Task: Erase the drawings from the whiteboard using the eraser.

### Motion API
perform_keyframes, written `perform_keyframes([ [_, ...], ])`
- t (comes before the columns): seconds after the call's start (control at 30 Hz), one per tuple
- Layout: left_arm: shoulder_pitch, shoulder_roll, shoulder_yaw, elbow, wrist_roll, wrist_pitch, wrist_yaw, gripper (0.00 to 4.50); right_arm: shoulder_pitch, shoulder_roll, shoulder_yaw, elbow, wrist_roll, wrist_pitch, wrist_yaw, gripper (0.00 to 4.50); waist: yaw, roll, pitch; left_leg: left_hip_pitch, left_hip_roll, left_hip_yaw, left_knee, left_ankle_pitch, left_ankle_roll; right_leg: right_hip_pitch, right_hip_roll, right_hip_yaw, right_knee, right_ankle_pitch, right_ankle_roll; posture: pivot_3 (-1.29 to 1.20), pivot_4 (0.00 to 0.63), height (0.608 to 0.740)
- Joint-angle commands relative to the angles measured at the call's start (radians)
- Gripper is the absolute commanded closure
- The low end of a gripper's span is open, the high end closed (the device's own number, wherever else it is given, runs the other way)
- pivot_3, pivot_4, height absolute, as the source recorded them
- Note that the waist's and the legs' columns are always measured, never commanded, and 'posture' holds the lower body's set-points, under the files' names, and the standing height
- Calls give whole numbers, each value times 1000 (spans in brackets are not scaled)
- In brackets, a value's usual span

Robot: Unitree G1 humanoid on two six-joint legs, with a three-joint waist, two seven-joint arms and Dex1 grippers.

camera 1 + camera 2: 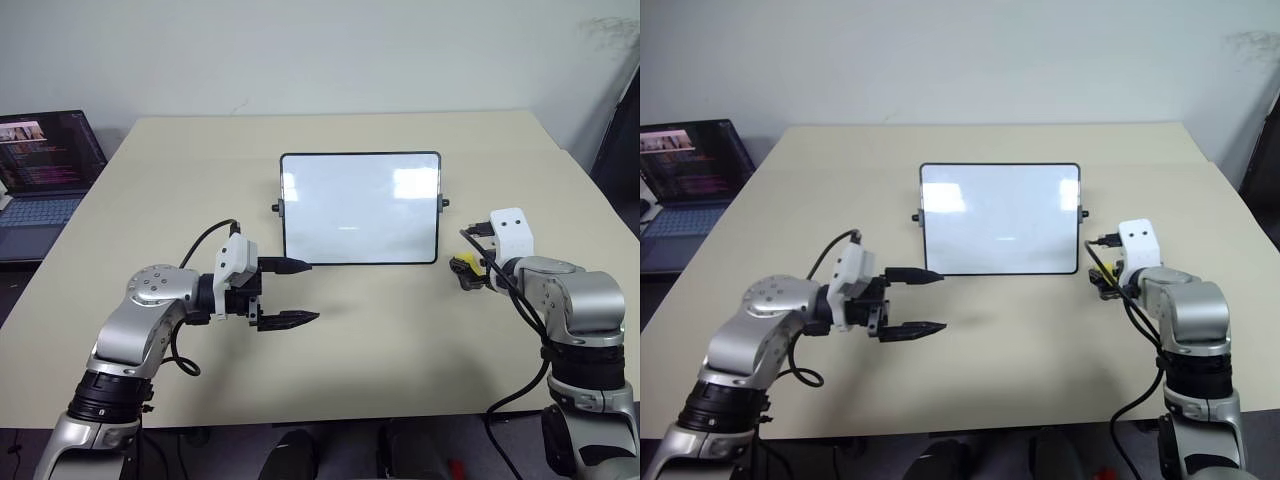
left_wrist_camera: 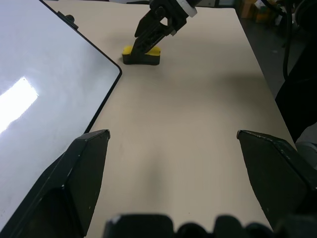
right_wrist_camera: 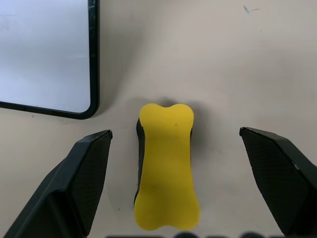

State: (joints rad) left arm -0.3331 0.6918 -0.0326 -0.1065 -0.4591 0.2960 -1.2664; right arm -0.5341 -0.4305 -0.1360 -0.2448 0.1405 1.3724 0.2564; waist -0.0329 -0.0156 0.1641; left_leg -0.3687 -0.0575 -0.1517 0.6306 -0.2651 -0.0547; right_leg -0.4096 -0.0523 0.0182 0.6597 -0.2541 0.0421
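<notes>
The whiteboard [image 1: 360,205] stands tilted up at the middle of the table, and its white face looks blank, so the drawings are out of view. The yellow eraser [image 3: 166,163] lies flat on the table just right of the board's lower right corner. My right gripper [image 3: 176,131] is open over it, with a finger on each side and a gap between each finger and the eraser. My left gripper [image 1: 312,291] is open and holds nothing. It points sideways just in front of the board's lower left corner.
An open laptop [image 1: 45,160] sits off the table's far left corner. The beige table [image 1: 400,380] has bare room in front of the board, between my two arms. A wall runs behind the table.
</notes>
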Motion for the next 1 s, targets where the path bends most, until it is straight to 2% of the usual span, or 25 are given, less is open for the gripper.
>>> perform_keyframes([
  [0.03,-4,-1,34,-48,-38,18,23,0,-28,19,-45,-82,10,15,-24,32,0,0,0,0,0,0,0,0,0,0,0,0,0,0,0,0,150,740],
  [0.13,4,-23,67,-76,-41,19,104,0,-29,30,-81,-141,0,16,-51,32,1,0,0,0,0,0,0,0,0,0,0,0,0,0,0,0,150,740],
  [0.23,7,-84,110,-110,-55,43,236,0,3,39,-110,-204,-5,-9,-70,32,2,0,0,0,0,-1,0,0,0,0,-1,0,0,0,0,0,150,740],
  [0.5,175,-216,135,-273,46,26,558,0,208,93,-205,-372,-12,-322,-116,32,1,-1,-1,2,0,1,-1,0,0,1,-2,2,0,0,1,0,150,740],
  [0.7,356,-356,95,-372,267,-18,879,0,484,156,-237,-434,-28,-651,-115,32,5,-1,-2,5,0,1,0,0,0,5,-1,2,-1,-1,2,0,150,740],
  [0.83,451,-440,48,-413,367,-44,1004,0,616,171,-220,-426,-62,-810,-116,32,5,-1,-2,5,0,2,0,0,0,5,-1,4,-1,-2,3,0,150,740],
  [1.0,560,-497,26,-450,465,-63,1110,0,746,221,-223,-418,-60,-924,-128,32,6,0,-3,6,1,2,0,0,0,6,-1,3,0,-4,6,0,150,740],
])
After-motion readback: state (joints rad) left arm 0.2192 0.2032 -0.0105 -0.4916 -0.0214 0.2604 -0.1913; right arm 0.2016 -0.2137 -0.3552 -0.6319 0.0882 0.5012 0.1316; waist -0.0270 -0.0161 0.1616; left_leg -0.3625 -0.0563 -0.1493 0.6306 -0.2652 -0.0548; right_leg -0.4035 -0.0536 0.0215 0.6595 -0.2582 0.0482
